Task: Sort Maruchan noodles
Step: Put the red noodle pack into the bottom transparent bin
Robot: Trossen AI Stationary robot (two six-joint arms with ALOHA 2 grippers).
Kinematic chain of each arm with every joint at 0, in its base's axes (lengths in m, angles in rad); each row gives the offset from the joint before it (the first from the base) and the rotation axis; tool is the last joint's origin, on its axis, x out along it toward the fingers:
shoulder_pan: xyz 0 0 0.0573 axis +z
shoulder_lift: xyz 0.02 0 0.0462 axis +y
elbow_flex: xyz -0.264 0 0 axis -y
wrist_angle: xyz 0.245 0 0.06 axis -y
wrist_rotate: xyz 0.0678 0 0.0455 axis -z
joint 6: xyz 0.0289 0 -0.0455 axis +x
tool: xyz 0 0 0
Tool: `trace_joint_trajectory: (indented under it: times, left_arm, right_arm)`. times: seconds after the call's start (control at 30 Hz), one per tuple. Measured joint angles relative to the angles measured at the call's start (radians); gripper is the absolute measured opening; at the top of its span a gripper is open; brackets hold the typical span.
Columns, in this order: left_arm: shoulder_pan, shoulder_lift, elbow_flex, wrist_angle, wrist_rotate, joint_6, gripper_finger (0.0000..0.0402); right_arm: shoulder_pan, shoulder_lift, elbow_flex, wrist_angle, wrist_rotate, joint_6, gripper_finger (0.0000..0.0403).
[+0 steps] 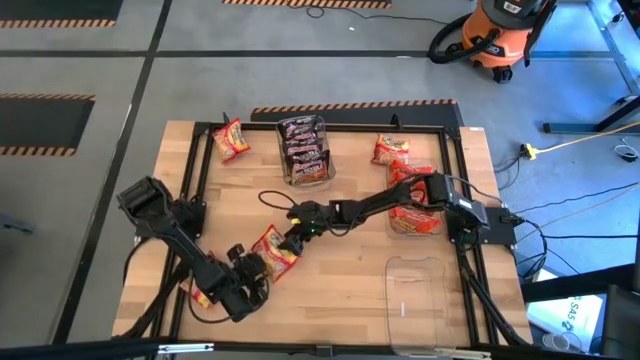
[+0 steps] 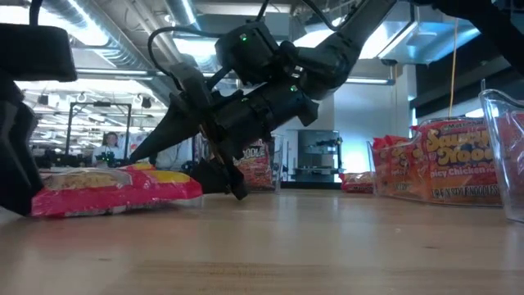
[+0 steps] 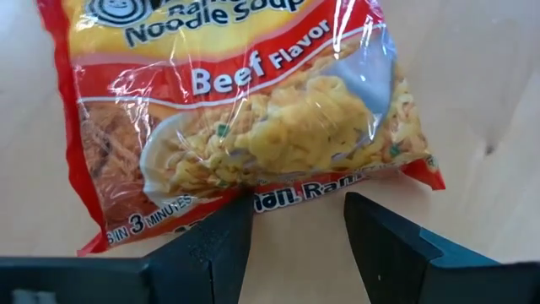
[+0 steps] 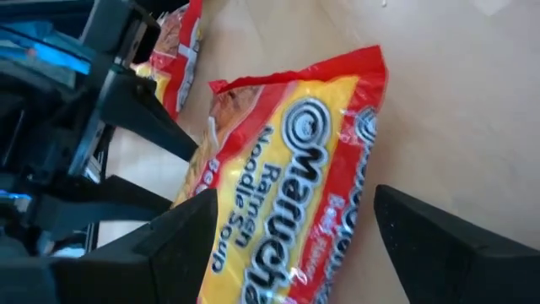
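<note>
A red-and-yellow Beef flavor Maruchan packet (image 1: 274,250) lies flat on the wooden table (image 1: 350,270) at front centre, and it also shows in the low view (image 2: 115,188). My left gripper (image 1: 260,270) is open just at the packet's near sealed edge (image 3: 295,196), both fingers on the same side of it. My right gripper (image 1: 296,236) is open and comes slanting down from the far right. Its fingers stand to either side of the packet's other end (image 4: 287,177). I cannot tell whether either gripper touches the packet.
Another packet (image 1: 202,296) lies under my left arm. Loose packets lie at far left (image 1: 231,138) and far right (image 1: 390,150). A clear bin (image 1: 305,150) holds dark packets and another bin (image 1: 415,218) holds red ones. An empty clear bin (image 1: 415,290) stands front right.
</note>
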State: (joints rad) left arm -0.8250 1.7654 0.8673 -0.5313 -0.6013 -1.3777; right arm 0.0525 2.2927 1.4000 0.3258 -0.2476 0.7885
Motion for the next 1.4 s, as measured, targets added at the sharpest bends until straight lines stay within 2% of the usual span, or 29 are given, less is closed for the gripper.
trace_joint_trajectory:
  times: [0.37,0.53,0.77,0.93,1.1,1.4]
  left_arm:
    - [0.003,0.014,0.0,0.013,-0.041,0.004,0.0185]
    - [0.032,0.017,-0.001,0.041,-0.08,0.078,0.0185]
    - [0.085,0.017,-0.001,0.126,-0.061,0.209,0.0185]
    - [0.09,0.017,0.0,0.171,-0.051,0.24,0.0184]
    - [0.091,0.017,-0.002,0.153,-0.075,0.243,0.0184]
    - [0.089,0.016,0.0,0.158,-0.092,0.246,0.0185]
  right_arm:
    - [0.018,0.022,0.001,-0.011,-0.014,0.023,0.0301]
    - [0.032,0.024,-0.003,0.032,-0.025,0.036,0.0301]
    - [0.043,0.025,-0.006,0.089,-0.011,0.039,0.0301]
    - [0.044,0.031,-0.006,0.186,-0.034,0.03,0.0298]
    - [0.049,0.034,-0.008,0.215,-0.078,0.034,0.0264]
    - [0.046,0.031,-0.006,0.196,-0.083,-0.003,0.0167]
